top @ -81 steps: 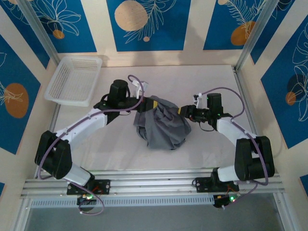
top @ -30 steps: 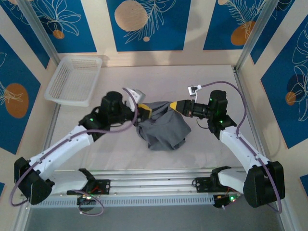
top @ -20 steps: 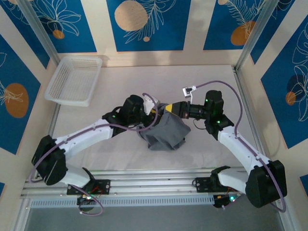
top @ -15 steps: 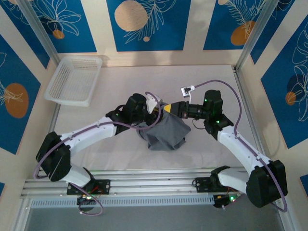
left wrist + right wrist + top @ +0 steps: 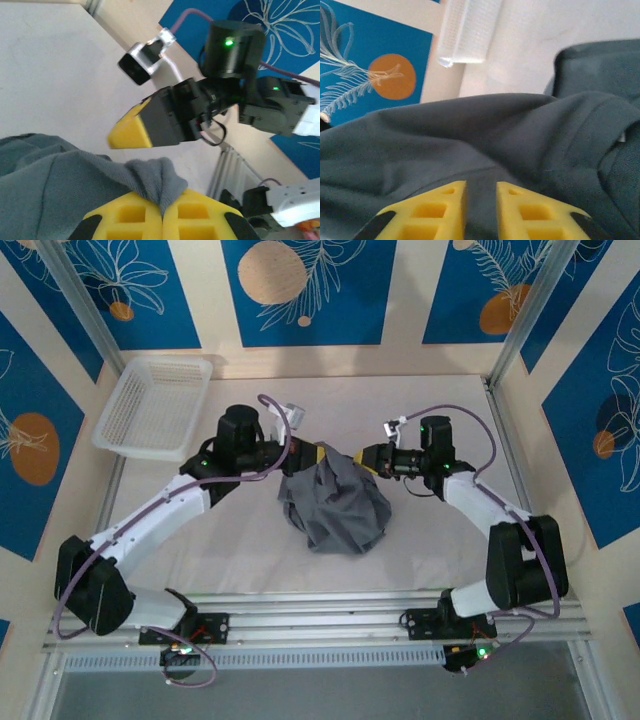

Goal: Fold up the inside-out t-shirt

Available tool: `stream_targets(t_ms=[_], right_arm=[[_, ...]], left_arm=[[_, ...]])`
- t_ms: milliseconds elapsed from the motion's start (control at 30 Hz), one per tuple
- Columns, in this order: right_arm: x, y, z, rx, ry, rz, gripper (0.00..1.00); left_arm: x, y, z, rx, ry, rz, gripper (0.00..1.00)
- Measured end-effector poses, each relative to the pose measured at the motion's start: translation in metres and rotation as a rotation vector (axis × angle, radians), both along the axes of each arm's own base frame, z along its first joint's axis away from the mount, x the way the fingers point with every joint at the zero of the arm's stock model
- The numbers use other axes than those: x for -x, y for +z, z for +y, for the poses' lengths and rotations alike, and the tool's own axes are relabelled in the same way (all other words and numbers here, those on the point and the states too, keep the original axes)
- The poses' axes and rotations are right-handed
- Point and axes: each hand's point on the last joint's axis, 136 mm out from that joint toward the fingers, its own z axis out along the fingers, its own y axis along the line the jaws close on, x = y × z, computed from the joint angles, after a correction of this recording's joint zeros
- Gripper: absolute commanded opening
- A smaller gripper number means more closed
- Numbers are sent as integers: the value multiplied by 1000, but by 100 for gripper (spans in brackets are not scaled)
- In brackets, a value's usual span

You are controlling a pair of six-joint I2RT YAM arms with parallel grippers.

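From above: a slate-grey inside-out t-shirt lies bunched in a rumpled heap at the middle of the pale desk. The left fingers meet the heap's upper left edge, and the right fingers are at its upper right edge. A white mesh basket sits at the far left corner, well apart from the cloth. Blue wall panels with orange discs and white leaf outlines surround the desk. Half a second earlier the two sets of fingers were close together above the heap. Since then they have drawn apart, and the top of the heap is stretched a little wider between them.

Left wrist view: the left fingers are pressed together, clamping a small raised fold of the grey cloth. Beyond them the right arm's yellow fingertip is above bare desk, just beside the cloth, with no cloth in it. A green light glows on the right arm.

Right wrist view: the right fingers stand slightly apart, and dark grey cloth shows through the narrow gap and beyond. A small pale tag sits at a seam on the right, too small to read. The basket appears at the top.
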Motion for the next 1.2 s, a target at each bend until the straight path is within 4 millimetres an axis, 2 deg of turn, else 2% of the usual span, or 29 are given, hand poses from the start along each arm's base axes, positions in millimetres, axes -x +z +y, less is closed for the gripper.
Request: stream_targets(t_ms=[67, 133, 200, 267, 333, 400, 467, 533, 600, 667, 733, 800, 900, 967, 1033, 1100, 1200], right_arm=[[1, 1, -3, 9, -22, 9, 32], [4, 15, -12, 26, -80, -42, 33], [14, 36, -21, 61, -151, -134, 25], [33, 62, -21, 97, -198, -271, 20], [67, 87, -5, 99, -179, -412, 20], [93, 98, 12, 96, -133, -498, 26], [101, 95, 25, 132, -115, -538, 44], [92, 79, 32, 217, -125, -545, 58], [78, 61, 36, 307, -130, -548, 61], [64, 42, 40, 390, -115, -550, 49], [53, 32, 48, 430, -83, -545, 22], [48, 33, 59, 415, -42, -544, 1], [54, 49, 71, 326, 10, -547, 0], [63, 69, 74, 217, 42, -547, 0], [70, 93, 67, 77, 55, -552, 0], [75, 108, 58, -24, 62, -545, 0], [80, 109, 50, -98, 105, -500, 0]], left_arm=[[-2, 1, 5, 14, -1, 22, 0], [-4, 1, 8, 24, 1, 45, 0], [-4, 1, 9, 32, -1, 66, 0], [-3, 0, 8, 36, -6, 84, 0], [-3, -3, 7, 39, -8, 104, 0], [-4, -6, 6, 37, -9, 117, 0], [-5, -9, 5, 36, -12, 131, 0], [-6, -12, 4, 34, -12, 146, 0], [-5, -13, 3, 36, -13, 156, 0], [-5, -12, 3, 39, -14, 157, 0], [-5, -10, 3, 40, -15, 154, 0], [-6, -10, 3, 36, -14, 153, 0], [-10, -18, 8, -7, 14, 129, 0], [-16, -29, 15, -56, 50, 114, 0], [-29, -45, 26, -119, 98, 105, 2], [-36, -60, 31, -159, 107, 110, 15], [-38, -74, 35, -198, 107, 105, 46]])
